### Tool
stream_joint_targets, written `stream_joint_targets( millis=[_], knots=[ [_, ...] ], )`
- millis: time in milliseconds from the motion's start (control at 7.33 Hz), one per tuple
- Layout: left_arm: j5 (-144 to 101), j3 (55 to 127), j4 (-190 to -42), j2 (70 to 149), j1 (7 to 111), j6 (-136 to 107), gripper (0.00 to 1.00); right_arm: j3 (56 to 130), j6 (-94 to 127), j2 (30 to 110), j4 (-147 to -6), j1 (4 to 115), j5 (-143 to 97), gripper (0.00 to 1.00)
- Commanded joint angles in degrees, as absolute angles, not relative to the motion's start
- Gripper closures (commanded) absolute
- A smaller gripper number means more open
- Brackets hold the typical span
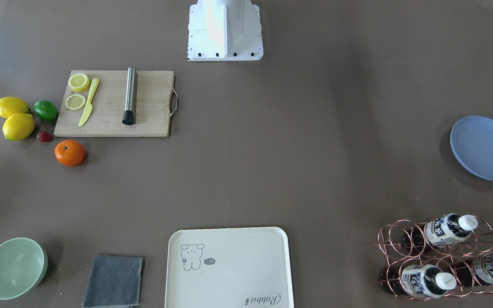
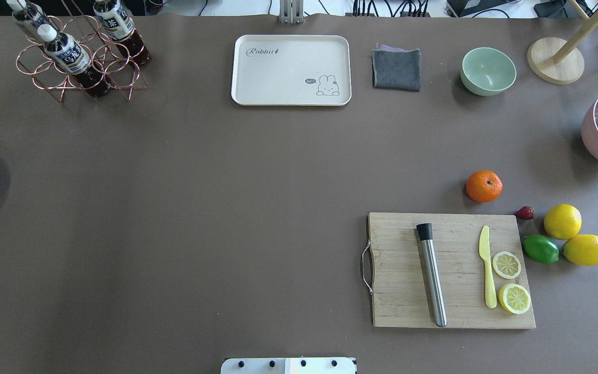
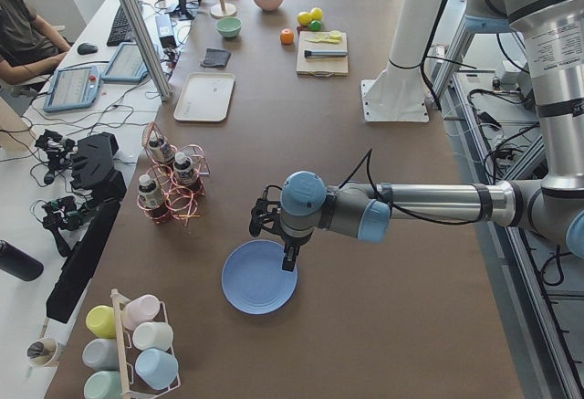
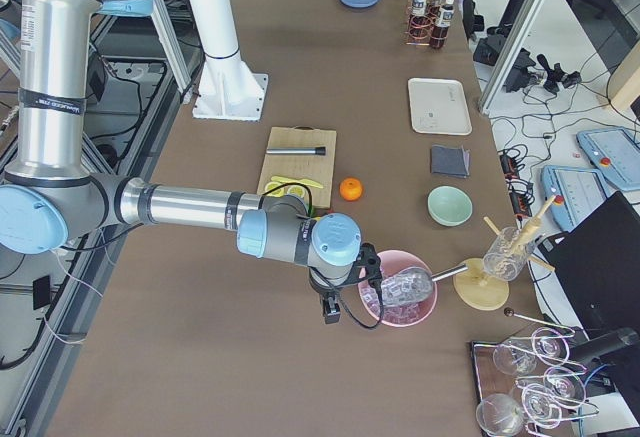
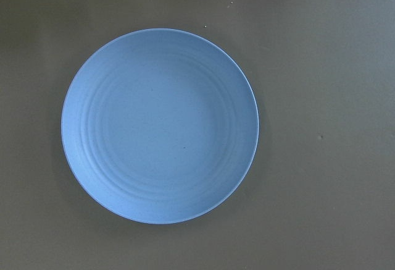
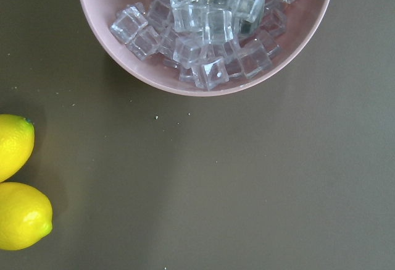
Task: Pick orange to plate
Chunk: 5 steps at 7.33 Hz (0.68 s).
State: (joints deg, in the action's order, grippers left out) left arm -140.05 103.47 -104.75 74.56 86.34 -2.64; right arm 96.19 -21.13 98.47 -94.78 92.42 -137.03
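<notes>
Two arms wait at opposite ends of the table, and neither has touched the fruit. The orange [image 2: 484, 186] sits bare on the table just past the far edge of the cutting board [image 2: 452, 270], with a strawberry [image 2: 525, 212] near it and the lemons [image 2: 562, 221] and lime [image 2: 540, 249] farther out. The plate [image 5: 159, 125] lies well apart from it, at the robot's left end, with nothing on it.

The left gripper [image 3: 288, 260] hovers beside the plate. The right gripper [image 4: 330, 309] hangs beside the pink bowl of ice [image 6: 299, 32]. Both show only in the side views, their jaws wide open; neither appears to hold anything.

The step in hand looks like the reach for the orange, and the right arm is the nearer one. A good approach is to come straight down over the stem dimple with the jaws spread wider than the fruit. Line the fingers up so that neither lands on the board edge or nudges the strawberry. Close gently at the widest part, since a round fruit can roll or squirt out of an off-centre pinch. Lift clear before crossing toward the plate, and watch that the left arm near the plate does not block the way.
</notes>
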Motion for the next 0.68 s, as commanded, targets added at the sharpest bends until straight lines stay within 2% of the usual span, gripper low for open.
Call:
stream_joint_targets(
  millis=[0, 273, 409, 545],
  knots=[
    [-136.2, 96.0, -104.9, 80.3, 86.3, 0.2, 0.03, 96.6, -17.3, 97.9, -94.7, 90.9, -137.5, 0.0],
    [-136.1, 83.4, -106.9, 89.0, 86.1, 3.2, 0.02, 96.4, -14.5, 97.9, -90.9, 88.7, -137.5, 0.0],
    [-136.1, 74.1, -114.5, 92.3, 86.0, 3.0, 0.02, 96.5, -11.1, 98.1, -88.3, 87.8, -137.7, 0.0],
    [-136.0, 68.0, -118.2, 95.1, 85.7, 2.8, 0.02, 96.5, -9.0, 98.3, -86.2, 86.8, -137.7, 0.0]
  ],
)
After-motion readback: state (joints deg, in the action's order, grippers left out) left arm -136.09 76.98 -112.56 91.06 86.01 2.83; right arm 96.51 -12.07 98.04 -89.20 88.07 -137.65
